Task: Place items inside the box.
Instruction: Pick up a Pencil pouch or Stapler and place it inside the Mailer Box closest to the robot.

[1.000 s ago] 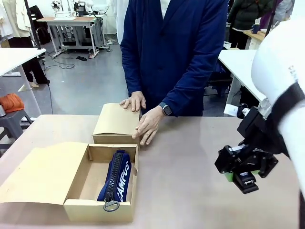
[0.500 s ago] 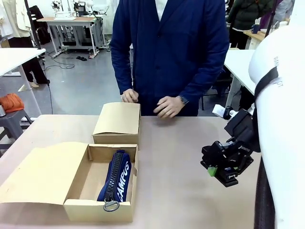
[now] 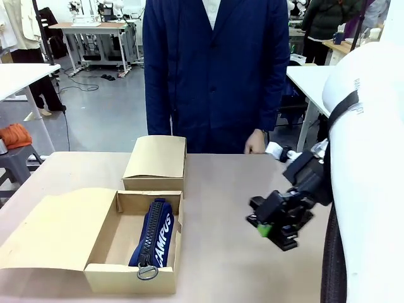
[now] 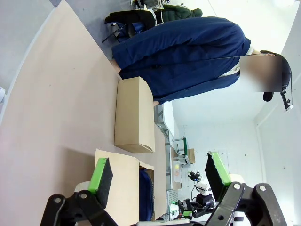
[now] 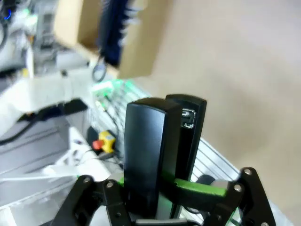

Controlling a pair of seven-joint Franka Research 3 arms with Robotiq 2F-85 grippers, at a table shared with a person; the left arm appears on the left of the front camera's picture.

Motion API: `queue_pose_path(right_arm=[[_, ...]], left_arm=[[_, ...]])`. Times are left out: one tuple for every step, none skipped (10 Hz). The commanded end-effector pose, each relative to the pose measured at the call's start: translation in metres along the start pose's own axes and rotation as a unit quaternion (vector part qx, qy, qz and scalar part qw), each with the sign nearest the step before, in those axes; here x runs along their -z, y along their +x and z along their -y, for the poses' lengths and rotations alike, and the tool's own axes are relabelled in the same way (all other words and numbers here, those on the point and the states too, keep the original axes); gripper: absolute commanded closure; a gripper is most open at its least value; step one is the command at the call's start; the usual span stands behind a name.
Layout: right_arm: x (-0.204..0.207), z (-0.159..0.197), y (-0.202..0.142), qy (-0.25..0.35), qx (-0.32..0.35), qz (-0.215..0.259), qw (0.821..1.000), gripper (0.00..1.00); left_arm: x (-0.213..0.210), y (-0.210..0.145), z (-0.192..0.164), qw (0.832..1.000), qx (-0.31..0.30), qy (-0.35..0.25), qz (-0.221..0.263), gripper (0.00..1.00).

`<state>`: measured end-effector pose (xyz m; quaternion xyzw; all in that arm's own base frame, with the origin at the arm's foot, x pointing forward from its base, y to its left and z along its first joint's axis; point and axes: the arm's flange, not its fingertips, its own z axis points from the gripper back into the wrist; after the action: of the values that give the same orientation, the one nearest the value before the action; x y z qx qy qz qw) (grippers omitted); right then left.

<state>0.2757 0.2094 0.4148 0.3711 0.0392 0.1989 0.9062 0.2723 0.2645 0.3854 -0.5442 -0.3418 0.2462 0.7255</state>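
Observation:
The open cardboard box [image 3: 101, 274] sits at the near left of the table, its flap folded out to the left. A long navy zip pouch [image 3: 153, 238] with white lettering lies inside it. My right gripper [image 3: 276, 222] hovers above the table right of centre, shut on a black stapler [image 5: 160, 146] that stands upright between its green pads. In the right wrist view, the box [image 5: 141, 52] and the pouch [image 5: 112, 28] appear blurred at the top left. My left gripper [image 4: 159, 174] is open with nothing between its fingers, seeing the box flap [image 4: 117, 188] close below.
A closed cardboard box [image 3: 156, 164] stands just behind the open one. A person in a dark blue coat stands at the far edge, one hand [image 3: 255, 142] hanging by the table edge. Bare tabletop [image 3: 221, 189] lies between my right gripper and the boxes.
My right gripper has carried the stapler leftward, towards the middle of the table. The person's hands have lifted off the closed box and drawn back.

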Motion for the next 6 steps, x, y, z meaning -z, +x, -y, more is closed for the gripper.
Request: queue_pose_path(right_arm=[[0.047, -0.016, 0.014, 0.091, -0.070, -0.029, 0.993, 0.79], [0.069, -0.036, 0.044, 0.132, -0.090, -0.051, 0.986, 0.79], [0.092, -0.054, 0.064, 0.135, -0.099, -0.067, 0.984, 0.79], [0.115, -0.072, 0.077, 0.130, -0.111, -0.071, 0.983, 0.79], [0.134, -0.088, 0.085, 0.119, -0.125, -0.048, 0.984, 0.79], [0.138, -0.097, 0.088, 0.098, -0.124, 0.016, 0.987, 0.79]], left_arm=[[-0.003, -0.004, 0.000, 1.000, 0.009, -0.005, -0.004, 0.00], [-0.003, -0.004, 0.000, 1.000, 0.009, -0.005, -0.004, 0.00], [-0.003, -0.004, 0.000, 1.000, 0.009, -0.005, -0.004, 0.00], [-0.003, -0.004, 0.000, 1.000, 0.009, -0.005, -0.004, 0.00], [-0.003, -0.004, 0.000, 1.000, 0.009, -0.005, -0.004, 0.00], [-0.003, -0.004, 0.000, 1.000, 0.009, -0.005, -0.004, 0.00]])
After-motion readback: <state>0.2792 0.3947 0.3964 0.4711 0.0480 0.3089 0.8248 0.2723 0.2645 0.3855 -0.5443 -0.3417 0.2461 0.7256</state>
